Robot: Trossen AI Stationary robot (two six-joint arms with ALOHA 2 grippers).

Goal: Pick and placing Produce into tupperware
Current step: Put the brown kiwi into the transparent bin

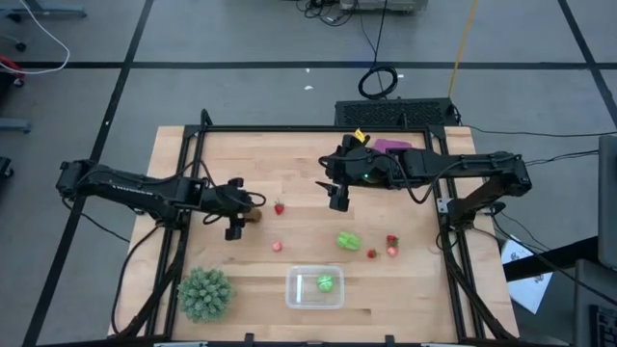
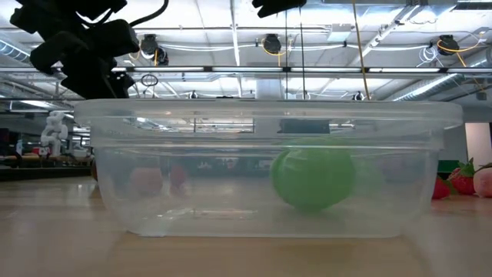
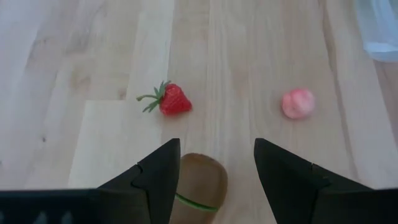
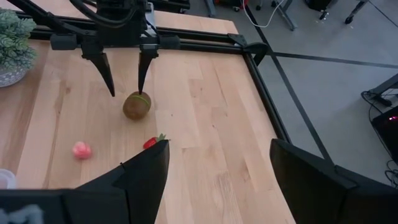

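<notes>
Left gripper [image 1: 234, 231] is held spread just above the table, w/ the brown kiwi [image 1: 253, 216] at its 4 o'clock, not pinched. Right gripper [image 1: 337, 202] is hung spread, empty, over table centre. One green piece [image 1: 327, 283] is seen inside the clear container [image 1: 294, 298]; the other green piece [image 1: 348, 240] lies at the container's 1 o'clock. A strawberry [image 1: 279, 207] lies at 3 o'clock of the kiwi

Overhead cam looks straight down on the whole table [image 1: 241, 145] and both arms. The low cam sits at tabletop level, right up against the tupperware [image 2: 269, 169], facing the room behind. Left wrist cam hangs close over the kiwi [image 3: 198, 186]; right wrist cam catches that same kiwi from farther off.
</notes>
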